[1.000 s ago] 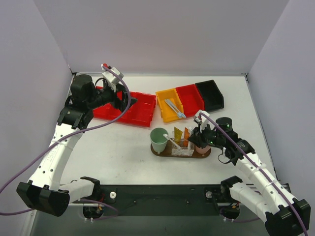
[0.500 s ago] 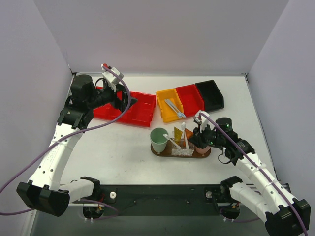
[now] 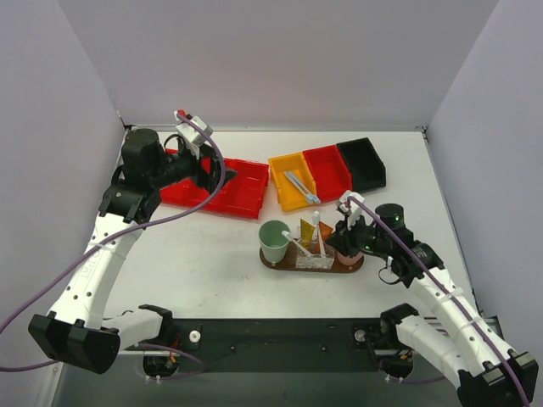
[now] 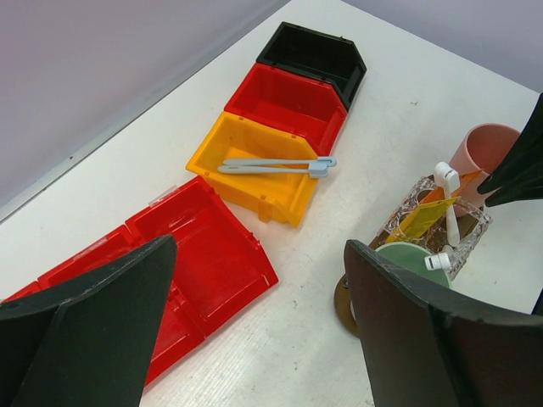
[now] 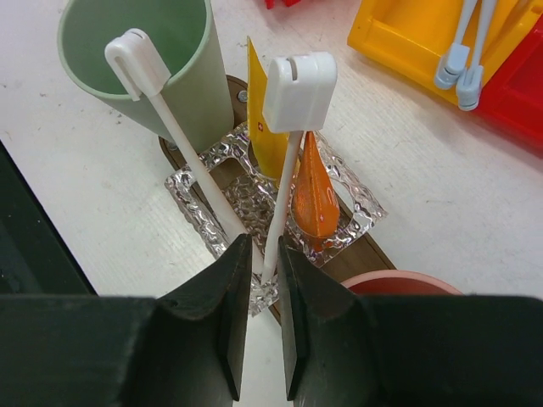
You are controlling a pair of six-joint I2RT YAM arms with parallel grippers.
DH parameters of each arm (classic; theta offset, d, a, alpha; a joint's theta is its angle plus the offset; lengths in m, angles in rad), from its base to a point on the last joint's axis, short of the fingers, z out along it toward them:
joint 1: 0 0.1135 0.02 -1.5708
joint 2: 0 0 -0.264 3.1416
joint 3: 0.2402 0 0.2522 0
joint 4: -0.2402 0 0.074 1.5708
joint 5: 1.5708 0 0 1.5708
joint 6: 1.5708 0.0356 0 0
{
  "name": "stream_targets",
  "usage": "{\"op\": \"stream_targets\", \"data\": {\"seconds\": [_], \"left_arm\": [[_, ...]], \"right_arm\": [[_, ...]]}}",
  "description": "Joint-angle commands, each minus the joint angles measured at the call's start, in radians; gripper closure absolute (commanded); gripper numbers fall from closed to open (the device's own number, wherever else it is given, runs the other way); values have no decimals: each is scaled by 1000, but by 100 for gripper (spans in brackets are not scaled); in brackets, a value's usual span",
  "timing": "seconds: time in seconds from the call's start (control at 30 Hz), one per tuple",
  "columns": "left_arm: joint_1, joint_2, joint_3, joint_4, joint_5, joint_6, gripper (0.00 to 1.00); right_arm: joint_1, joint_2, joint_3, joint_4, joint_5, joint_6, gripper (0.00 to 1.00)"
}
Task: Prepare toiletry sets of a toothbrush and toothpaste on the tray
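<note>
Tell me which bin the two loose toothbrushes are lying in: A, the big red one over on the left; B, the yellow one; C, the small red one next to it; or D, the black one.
B: the two toothbrushes lie side by side inside the yellow bin.

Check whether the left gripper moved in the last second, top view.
No. The left gripper hangs at the same spot over the wide red bin as a second ago, its fingers wide apart.
</note>
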Motion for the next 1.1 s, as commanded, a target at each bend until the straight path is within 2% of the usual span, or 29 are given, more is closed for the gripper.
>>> {"op": "stream_targets", "data": {"seconds": [0.0,0.23,0.4,0.47,0.6,0.8,0.97,1.07], "left_arm": [[8,-29,-2,46,0,-6,9],[6,-36,-4,63,-22,-23,5],[8,-53,-17,102,-49,-40,4],[8,-61,-21,115,-68,-49,4],[8,-61,-11,142,-144,-94,4],[8,-61,2,173,-207,-104,4],[8,-58,13,221,-249,-147,4],[8,-50,29,222,-236,-123,3]], "right_arm": [[-3,-47,76,-33,-31,-5,84],[0,-86,171,-132,-10,-23,84],[0,-103,261,-193,67,-34,81],[-2,-105,289,-205,85,-35,77],[-2,-100,379,-218,197,-37,57],[-3,-88,458,-181,319,-34,50],[-3,-54,516,-120,435,-28,48],[-3,-25,557,-103,467,-23,48]]}}
